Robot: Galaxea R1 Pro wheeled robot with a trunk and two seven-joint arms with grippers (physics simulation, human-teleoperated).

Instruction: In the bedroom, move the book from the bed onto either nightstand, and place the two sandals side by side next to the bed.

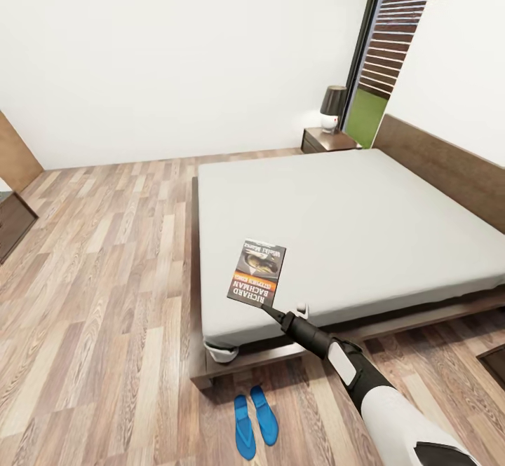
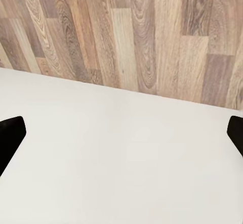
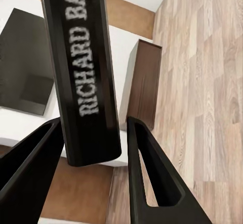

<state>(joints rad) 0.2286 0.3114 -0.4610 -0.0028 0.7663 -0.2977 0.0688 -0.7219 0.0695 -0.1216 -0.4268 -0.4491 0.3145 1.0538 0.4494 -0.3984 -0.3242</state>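
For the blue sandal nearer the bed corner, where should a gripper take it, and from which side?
Judging by its pose, from straight above, closing across the narrow middle of the nearer sandal. It lies flat on the wood floor, so no edge is lifted. The other sandal lies close alongside, so the finger on that side has little room. The right gripper holds the book.

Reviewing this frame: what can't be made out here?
- Head view: the book's small orange-band lettering, too small.
- Head view: the patch of bed, hidden behind the book.
- Right wrist view: spine lettering cut off by the edge.
- Head view: nightstand front, too distant.
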